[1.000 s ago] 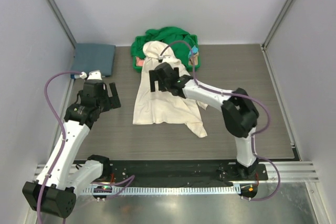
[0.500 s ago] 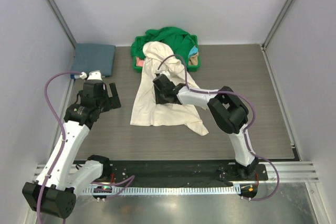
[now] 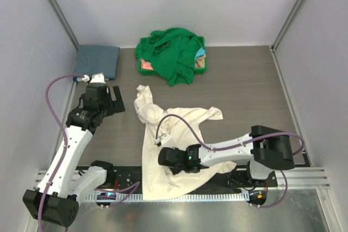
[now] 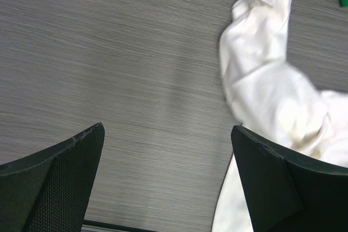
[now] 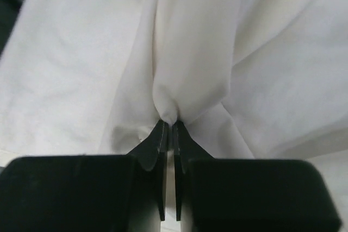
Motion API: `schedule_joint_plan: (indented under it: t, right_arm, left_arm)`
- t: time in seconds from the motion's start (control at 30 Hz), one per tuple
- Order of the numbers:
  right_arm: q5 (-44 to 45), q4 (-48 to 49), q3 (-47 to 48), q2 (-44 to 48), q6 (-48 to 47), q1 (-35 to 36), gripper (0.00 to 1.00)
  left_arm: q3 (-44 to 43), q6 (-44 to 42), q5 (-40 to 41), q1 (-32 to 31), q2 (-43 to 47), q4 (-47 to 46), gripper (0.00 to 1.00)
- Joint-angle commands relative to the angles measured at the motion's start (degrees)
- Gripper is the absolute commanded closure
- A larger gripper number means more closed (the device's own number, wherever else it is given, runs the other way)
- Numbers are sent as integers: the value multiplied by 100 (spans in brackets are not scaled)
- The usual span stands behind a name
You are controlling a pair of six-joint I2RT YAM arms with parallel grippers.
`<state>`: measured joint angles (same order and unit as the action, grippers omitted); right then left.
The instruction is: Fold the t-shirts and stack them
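The cream-white t-shirt [image 3: 166, 134] lies crumpled from the table's middle down over the near edge. My right gripper [image 3: 162, 159] is low near that edge, shut on a pinched fold of the cream shirt [image 5: 190, 42]; the closed tips [image 5: 169, 124] meet on the cloth. At the left, my left gripper [image 3: 118, 100] hovers open with nothing in it, over bare table [image 4: 136, 52], and the cream shirt's upper end [image 4: 261, 74] lies just right of it. A bright green t-shirt [image 3: 171, 52] drapes over the tray. Turquoise [image 3: 200, 52] and pink [image 3: 145, 64] cloth peek out. A folded slate-blue t-shirt [image 3: 98, 61] sits back left.
The green plastic tray [image 3: 200, 71] stands at the back centre against the wall. Grey walls close in the table on three sides. The arms' black base rail [image 3: 130, 175] runs along the near edge, partly under the cream shirt. A purple cable [image 3: 179, 120] loops over the shirt.
My right gripper closed on the cream shirt and dragged it from beside the tray to the near edge, uncovering the green shirt. The left arm has not moved.
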<state>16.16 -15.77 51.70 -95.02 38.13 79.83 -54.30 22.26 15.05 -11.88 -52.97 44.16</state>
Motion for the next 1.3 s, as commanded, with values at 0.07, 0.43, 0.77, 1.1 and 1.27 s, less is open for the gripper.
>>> schedule_joint_plan:
  t: [0.07,0.43,0.77,1.1,1.27]
  right_arm:
    - [896,-1446,-398,756,924,165,44]
    - [-331,-964,1429,1506,-798,-4415,0]
    - [-1537,-743,4949,-2296,-904,-6452,12]
    - [-1643,-1499,7583,-4419,-1150,-6718,19]
    - [-1327,-1473,7399,-4560,-1273,-6744,78]
  left_arm:
    - [-89,59,130,28,94,-13,0]
    - [-45,235,-248,-288,-47,-30,0]
    - [-28,138,-213,-297,-29,-13,0]
    - [-37,112,-178,-297,-90,5,0]
    - [-63,94,-134,-297,-222,13,0]
